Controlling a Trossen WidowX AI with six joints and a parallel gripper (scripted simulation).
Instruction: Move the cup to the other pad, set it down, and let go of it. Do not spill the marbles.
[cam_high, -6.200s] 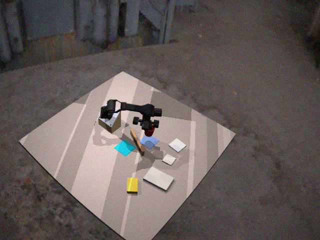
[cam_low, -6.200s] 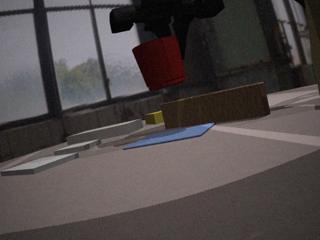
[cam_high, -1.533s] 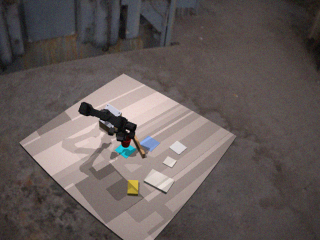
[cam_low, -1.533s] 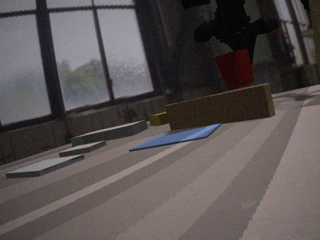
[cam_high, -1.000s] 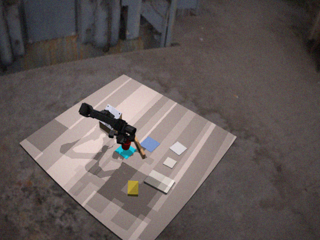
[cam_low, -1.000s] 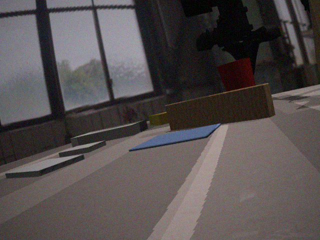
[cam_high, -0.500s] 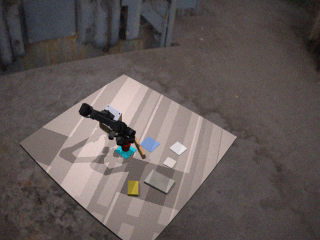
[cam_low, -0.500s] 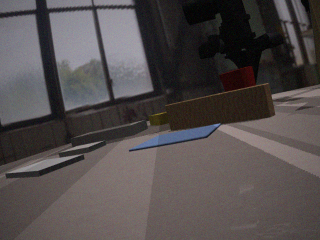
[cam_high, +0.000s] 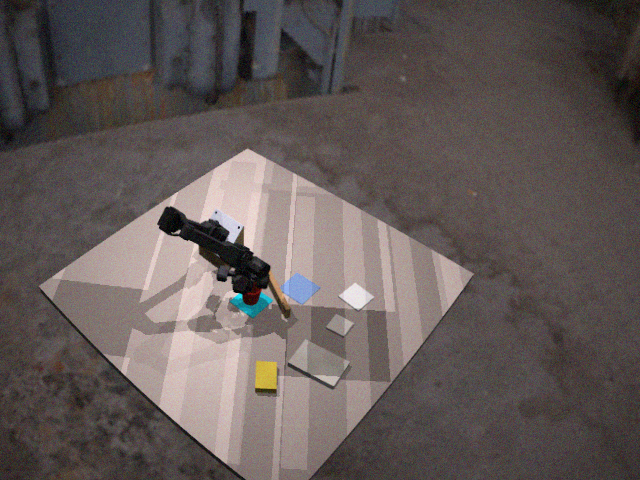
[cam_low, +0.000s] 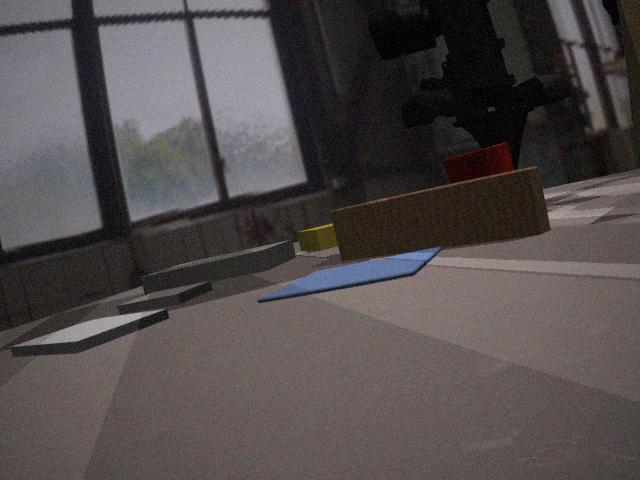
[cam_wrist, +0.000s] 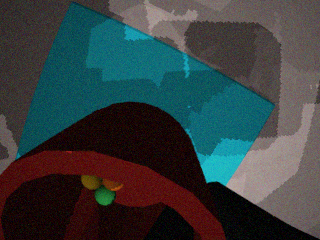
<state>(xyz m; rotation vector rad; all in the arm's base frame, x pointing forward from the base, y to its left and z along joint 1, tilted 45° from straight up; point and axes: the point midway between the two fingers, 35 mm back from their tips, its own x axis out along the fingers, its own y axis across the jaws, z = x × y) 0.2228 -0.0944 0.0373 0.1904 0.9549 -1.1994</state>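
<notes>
Red, rigid cup (cam_high: 251, 295) sits pinched at its rim in the clamped gripper (cam_high: 247, 285), low over the cyan pad (cam_high: 254, 305); loose marbles (cam_wrist: 103, 190) roll easily, so keep it upright.

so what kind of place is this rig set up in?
Probably an old industrial hall or warehouse. The striped board lies on a rough concrete floor, tall grid-paned windows look out on trees, and worn columns stand behind. The gripper holds the red cup over the cyan pad.
</notes>
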